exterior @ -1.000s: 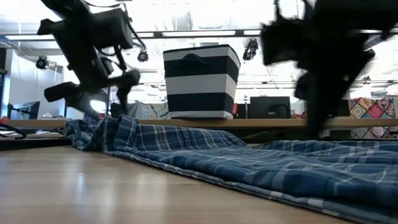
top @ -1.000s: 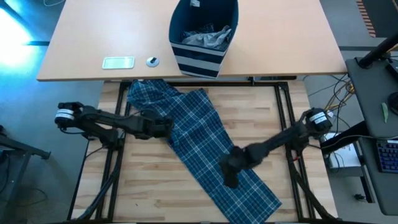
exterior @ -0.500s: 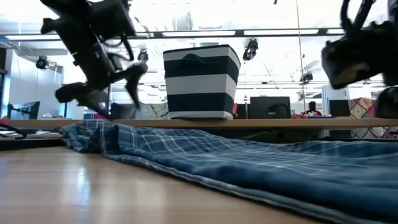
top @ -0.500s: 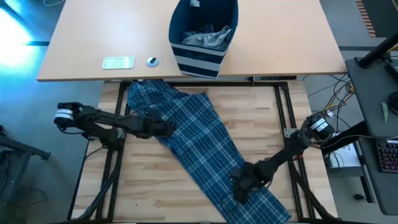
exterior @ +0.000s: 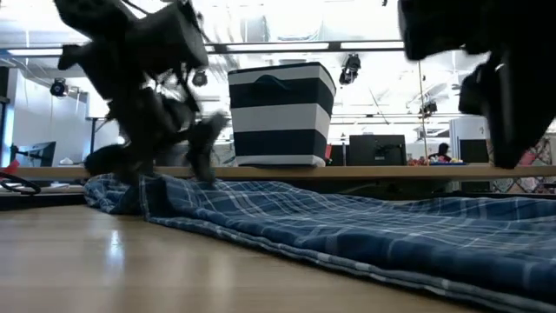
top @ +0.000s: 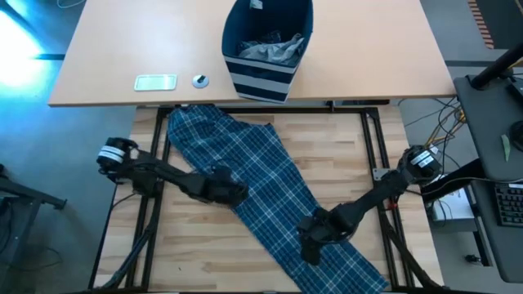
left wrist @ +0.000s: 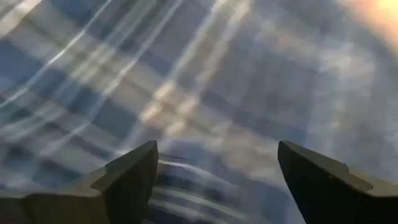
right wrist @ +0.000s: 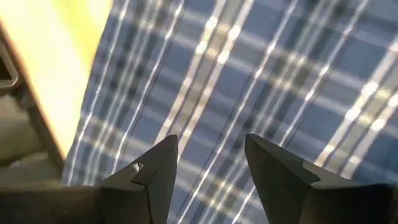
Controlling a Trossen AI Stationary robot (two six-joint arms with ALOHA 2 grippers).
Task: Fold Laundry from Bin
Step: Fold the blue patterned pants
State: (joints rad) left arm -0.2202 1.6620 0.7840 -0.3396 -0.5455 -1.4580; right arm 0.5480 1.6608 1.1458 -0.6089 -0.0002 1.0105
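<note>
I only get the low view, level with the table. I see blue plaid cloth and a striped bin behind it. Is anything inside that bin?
Observer: Yes. From above, the bin holds crumpled grey cloth.
Operator: Are the dark shapes over the cloth gripping it?
Observer: No. The left gripper has its fingers wide apart over the plaid trousers, nothing between them.
Operator: And the other one?
Observer: The right gripper is open too, above the plaid near its edge.
Operator: How does the cloth lie?
Observer: Spread diagonally across the wooden table, from the bin side toward the right arm.
</note>
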